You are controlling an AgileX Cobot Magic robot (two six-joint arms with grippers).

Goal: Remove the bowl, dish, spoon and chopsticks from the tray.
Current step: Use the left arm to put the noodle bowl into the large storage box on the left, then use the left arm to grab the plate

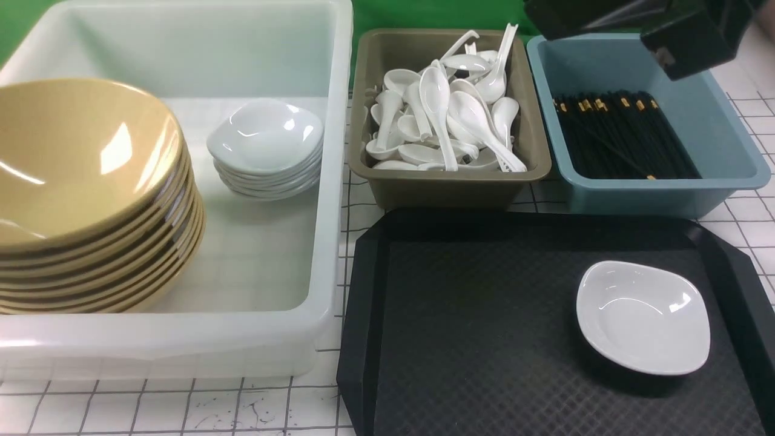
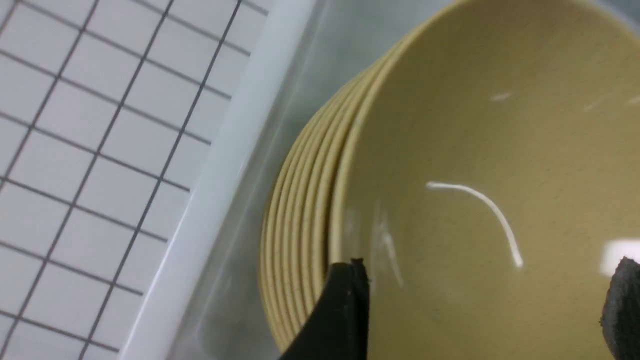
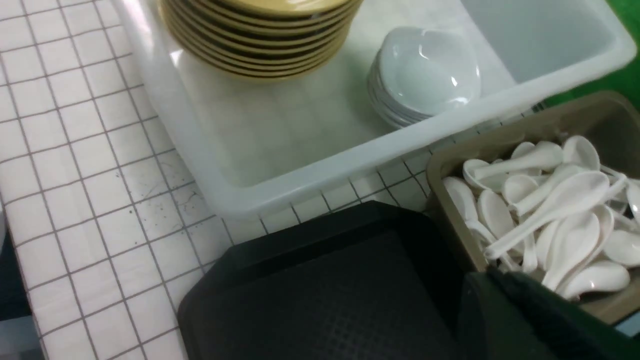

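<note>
The left gripper (image 2: 484, 290) is out of the front view altogether. Only its own wrist camera shows it, and then only the two fingertips (image 2: 347, 310), cut off at the picture's edge. They stand wide apart with nothing clamped between them: one is at the rim of the top bowl (image 2: 475, 150), the other over its inside. That bowl caps a pile of yellow bowls in the tub (image 1: 336, 200), and the pile is cropped at the front view's left edge.

The right gripper (image 3: 505, 315) is a dark, blurred mass in the corner of its wrist view, its jaws together. In the front view only part of the right arm (image 1: 684, 36) shows, cropped by the top edge above the blue bin (image 1: 738, 157).

The dish (image 1: 643, 317) lies alone on the tray (image 1: 484, 284), toward its right side and well apart from both grippers – the right arm hangs beyond it, over the far bins. The tray's near edge runs out of the picture. A stack of white dishes (image 1: 266, 142) sits in the tub beside the bowls. Spoons (image 1: 448, 115) fill the olive bin (image 1: 448, 188), and chopsticks (image 1: 623, 136) lie in the blue bin.
</note>
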